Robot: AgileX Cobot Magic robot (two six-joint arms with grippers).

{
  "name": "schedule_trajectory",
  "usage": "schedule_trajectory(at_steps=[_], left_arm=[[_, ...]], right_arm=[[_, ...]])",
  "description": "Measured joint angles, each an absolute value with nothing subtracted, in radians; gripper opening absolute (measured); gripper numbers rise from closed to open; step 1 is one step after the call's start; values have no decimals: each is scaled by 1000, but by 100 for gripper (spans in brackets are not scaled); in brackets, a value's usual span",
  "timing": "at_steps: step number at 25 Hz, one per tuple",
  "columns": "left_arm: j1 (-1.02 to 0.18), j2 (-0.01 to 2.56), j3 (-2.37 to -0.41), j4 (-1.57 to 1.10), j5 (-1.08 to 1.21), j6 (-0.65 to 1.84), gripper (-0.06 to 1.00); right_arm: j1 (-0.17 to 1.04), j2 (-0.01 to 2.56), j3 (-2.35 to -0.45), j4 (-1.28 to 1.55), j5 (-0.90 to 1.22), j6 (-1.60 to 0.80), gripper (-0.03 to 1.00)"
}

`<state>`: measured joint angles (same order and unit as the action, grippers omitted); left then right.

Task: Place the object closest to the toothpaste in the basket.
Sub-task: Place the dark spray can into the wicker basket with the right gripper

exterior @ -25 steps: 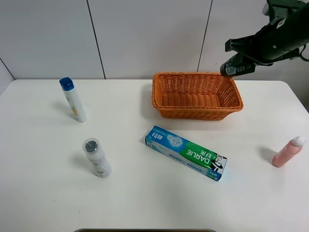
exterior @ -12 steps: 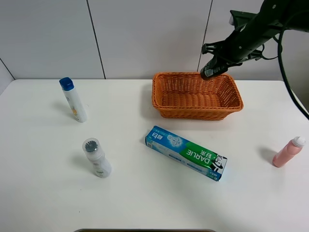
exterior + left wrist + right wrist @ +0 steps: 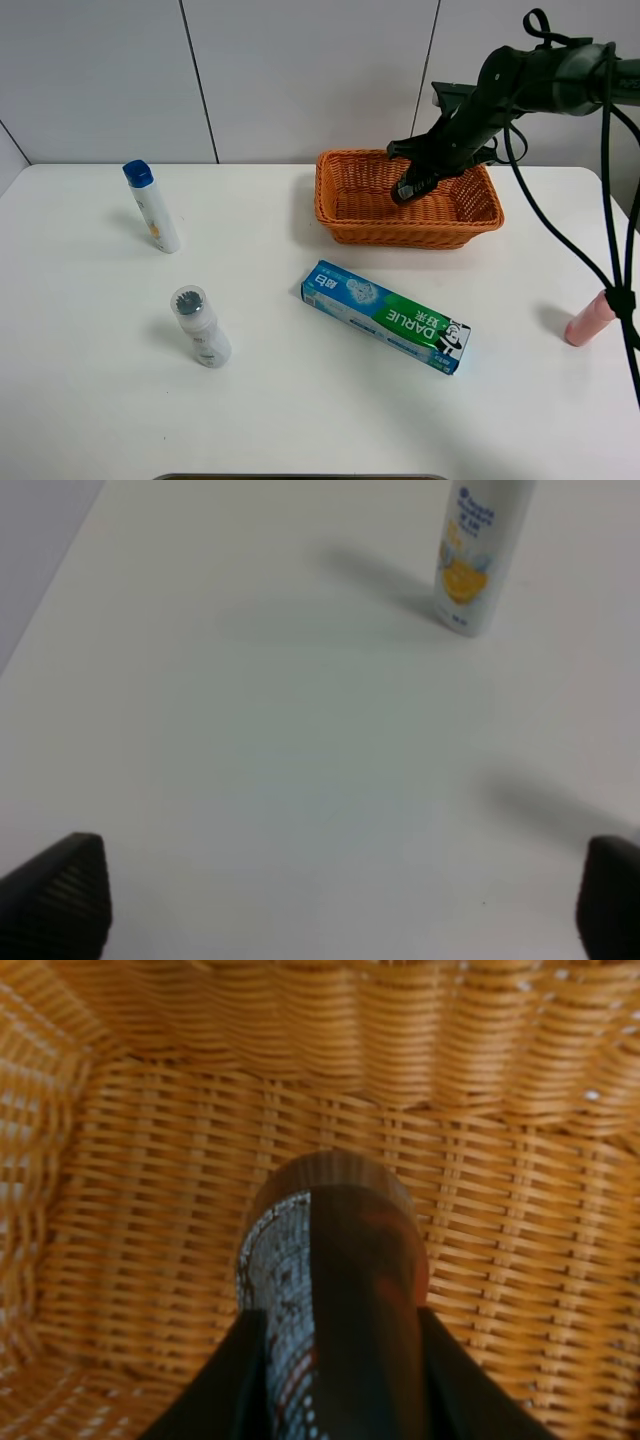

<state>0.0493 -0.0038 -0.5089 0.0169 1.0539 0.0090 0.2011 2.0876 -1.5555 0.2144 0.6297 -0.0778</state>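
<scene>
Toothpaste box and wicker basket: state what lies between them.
Nothing. In the exterior high view only bare white table separates the toothpaste box from the wicker basket.

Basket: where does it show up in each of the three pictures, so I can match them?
Exterior high: the basket stands at the far side of the table, right of the middle.
Left wrist: not in it.
Right wrist: its weave fills the picture.
Shared landmark: the dark cylinder held over its floor shows in both of those views.
</scene>
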Motion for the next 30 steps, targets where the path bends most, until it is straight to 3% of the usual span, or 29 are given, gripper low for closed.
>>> schedule_trajectory(at_steps=[24,26,30], left_arm=[[49,-4,-509,17,1054,9,94],[49,-4,-509,17,1054,9,94],[49,-4,-509,17,1054,9,94]], right_arm=[[201,2148,-1561,223,587,-93,31],[201,2148,-1561,224,587,-93,34],[201,2149,-1561,232,582,-93,52]])
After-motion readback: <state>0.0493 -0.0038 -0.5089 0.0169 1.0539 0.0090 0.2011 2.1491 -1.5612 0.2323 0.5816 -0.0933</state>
